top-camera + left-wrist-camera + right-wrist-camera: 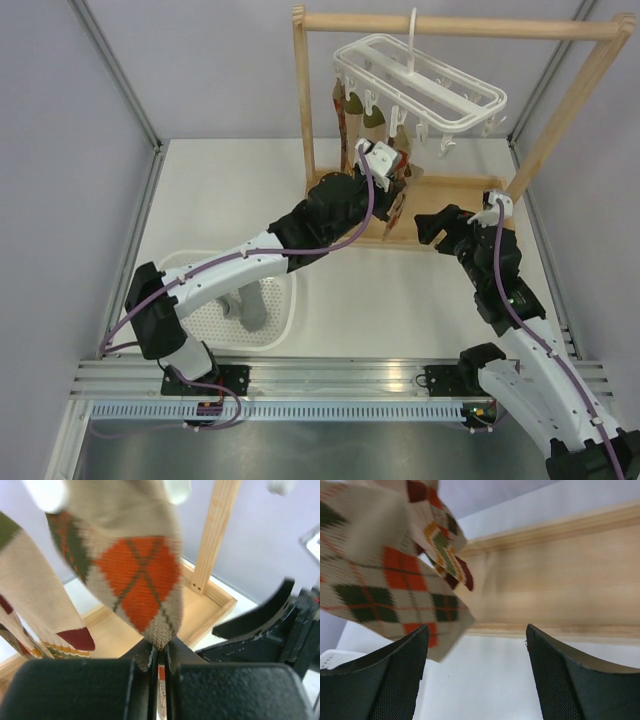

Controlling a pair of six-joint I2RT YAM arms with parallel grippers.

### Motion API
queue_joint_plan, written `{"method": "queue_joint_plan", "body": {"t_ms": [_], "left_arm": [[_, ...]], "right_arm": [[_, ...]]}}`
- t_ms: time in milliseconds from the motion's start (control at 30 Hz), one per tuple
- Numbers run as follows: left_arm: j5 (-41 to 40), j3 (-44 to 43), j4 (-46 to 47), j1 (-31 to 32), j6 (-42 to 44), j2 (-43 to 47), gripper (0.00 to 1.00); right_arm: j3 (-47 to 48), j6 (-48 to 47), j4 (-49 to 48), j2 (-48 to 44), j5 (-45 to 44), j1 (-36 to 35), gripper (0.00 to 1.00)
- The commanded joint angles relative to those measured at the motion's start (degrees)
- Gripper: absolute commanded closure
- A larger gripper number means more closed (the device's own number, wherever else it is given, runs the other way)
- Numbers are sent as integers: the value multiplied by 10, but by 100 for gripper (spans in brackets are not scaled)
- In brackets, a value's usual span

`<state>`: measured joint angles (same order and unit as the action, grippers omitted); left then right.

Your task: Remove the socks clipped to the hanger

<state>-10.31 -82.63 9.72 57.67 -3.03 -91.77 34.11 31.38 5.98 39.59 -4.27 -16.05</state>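
Observation:
The white hanger (420,75) hangs by its hook from the wooden rail. Several argyle socks (345,105) dangle from its clips on the left side. My left gripper (392,178) is shut on the middle of a cream and orange argyle sock (135,570), which still hangs from a white clip above. My right gripper (432,228) is open and empty, raised in front of the wooden tray, with another argyle sock (385,580) just left of its left finger (395,680).
The light wooden rack (300,100) with its tray (440,195) stands at the back. A white perforated basket (275,325) at the front left holds grey socks (250,310). Metal frame posts run along both sides.

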Motion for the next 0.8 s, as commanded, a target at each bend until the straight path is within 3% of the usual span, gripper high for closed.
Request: {"method": "queue_joint_plan", "body": {"t_ms": [0,267,467,767], "left_arm": [[10,12,2,17,-9,20,98],[-65,52,6,18,-19,53,98],[-72,56,6,18,-17,62,98],[-89,48,-1,14,-24,58,98]], "right_arm": [[76,-14,45,-7,-17,-33,18],[155,1,61,-5,-8,-88,17],[232,0,56,23,6,-107,16],[353,-10,48,130,23,-151,17]]}}
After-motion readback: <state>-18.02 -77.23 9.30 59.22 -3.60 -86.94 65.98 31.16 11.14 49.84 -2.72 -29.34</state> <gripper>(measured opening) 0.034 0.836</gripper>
